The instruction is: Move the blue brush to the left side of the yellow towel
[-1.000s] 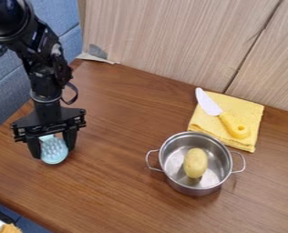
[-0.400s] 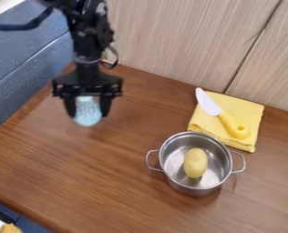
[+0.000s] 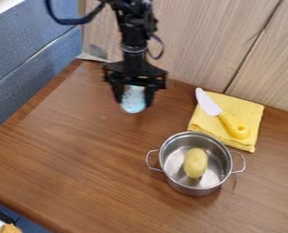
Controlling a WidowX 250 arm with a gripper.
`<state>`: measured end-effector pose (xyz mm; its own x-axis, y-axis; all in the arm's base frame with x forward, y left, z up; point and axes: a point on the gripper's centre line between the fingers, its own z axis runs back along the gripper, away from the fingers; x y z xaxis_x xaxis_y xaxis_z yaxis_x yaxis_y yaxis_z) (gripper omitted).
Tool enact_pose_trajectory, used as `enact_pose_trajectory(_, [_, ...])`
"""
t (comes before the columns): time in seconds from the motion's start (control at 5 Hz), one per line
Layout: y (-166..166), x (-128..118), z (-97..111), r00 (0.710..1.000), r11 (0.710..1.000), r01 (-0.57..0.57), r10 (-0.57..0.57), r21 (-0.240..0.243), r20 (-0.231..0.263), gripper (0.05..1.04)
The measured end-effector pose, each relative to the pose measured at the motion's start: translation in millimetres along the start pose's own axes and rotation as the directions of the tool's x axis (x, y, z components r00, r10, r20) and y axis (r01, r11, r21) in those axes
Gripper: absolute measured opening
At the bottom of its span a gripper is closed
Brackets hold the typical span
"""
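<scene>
The black claw (image 3: 133,99) is pinching the blue brush (image 3: 133,98) between its two fingers. They are over the back part of the brown desk (image 3: 85,164), well to the left of the yellow towel (image 3: 253,116). A knife (image 3: 223,113) lies on the towel. A yellow potato (image 3: 195,163) sits in the shiny pot (image 3: 196,189) in front of the towel.

You see a black gripper (image 3: 133,103), a light blue brush (image 3: 133,96), a yellow towel (image 3: 250,107) and a yellow-handled, white-bladed knife (image 3: 234,125). Your pot (image 3: 194,189) is silver, the potato (image 3: 195,163) yellow, the table (image 3: 85,159) grained brown.
</scene>
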<state>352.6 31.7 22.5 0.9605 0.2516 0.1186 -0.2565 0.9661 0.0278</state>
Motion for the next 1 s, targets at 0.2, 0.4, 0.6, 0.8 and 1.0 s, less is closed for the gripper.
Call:
enact_pose_trajectory(0.2, [-22.4,6.9,-10.3,0.995,0.995,0.095,-0.095,-0.039,-0.009,0.761])
enact_pose_trajectory(0.4, [-44.0,6.3,-17.1,0.983,0.982,0.183,-0.184,-0.049,-0.019,0.761])
enact_pose_trajectory(0.6, [-56.8,2.2,-21.4,0.974,0.974,0.221,-0.223,-0.051,-0.042,0.761])
enact_pose_trajectory(0.8, [-55.8,1.6,-21.1,0.977,0.978,0.204,-0.206,-0.031,-0.048,0.823])
enact_pose_trajectory(1.0, [-53.7,2.9,-21.7,0.984,0.985,0.174,-0.174,-0.011,-0.039,1.005])
